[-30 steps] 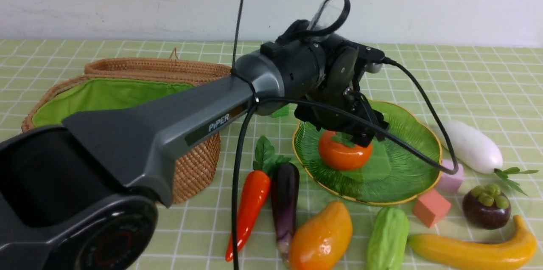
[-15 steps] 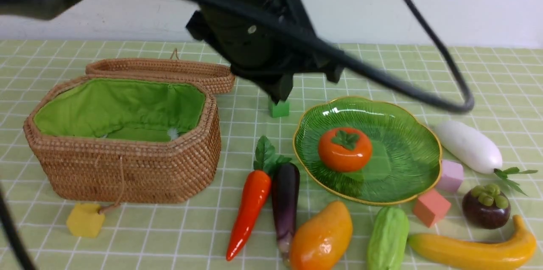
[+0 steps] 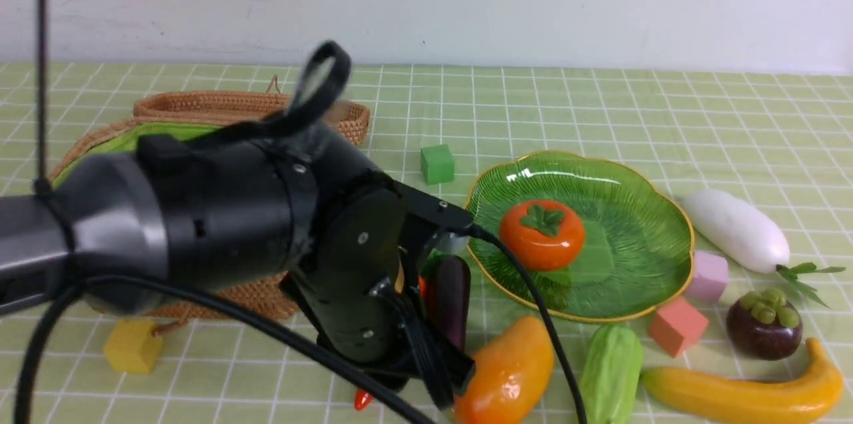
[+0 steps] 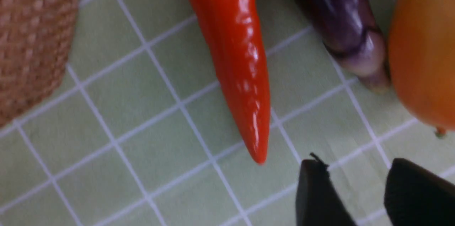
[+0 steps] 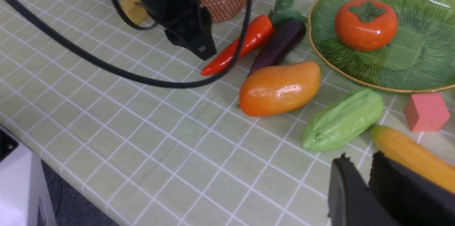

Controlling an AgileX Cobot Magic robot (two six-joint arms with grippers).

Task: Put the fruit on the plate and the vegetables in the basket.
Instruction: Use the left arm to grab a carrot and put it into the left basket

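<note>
An orange persimmon point(image 3: 542, 234) lies on the green plate point(image 3: 640, 211). My left gripper point(image 4: 355, 169) hangs open and empty low over the cloth, just beyond the tip of the carrot point(image 4: 234, 52); the eggplant point(image 4: 341, 23) and mango point(image 4: 423, 48) lie beside it. In the front view my left arm covers most of the carrot and part of the basket point(image 3: 200, 107). Gourd point(image 3: 610, 374), banana point(image 3: 746, 394), mangosteen point(image 3: 763, 327) and radish point(image 3: 736, 229) lie on the cloth. My right gripper point(image 5: 360, 156) is partly open and empty, hovering close to the banana point(image 5: 408, 155).
Small cubes lie about: green point(image 3: 437, 164) behind the plate, pink point(image 3: 708, 275) and salmon point(image 3: 678, 326) at its right rim, yellow point(image 3: 133, 346) in front of the basket. The table's near edge point(image 5: 53, 169) shows in the right wrist view.
My left arm has left the persimmon on the plate, swung up and away, and come down at the front by the carrot's tip. The right arm has stayed put.
</note>
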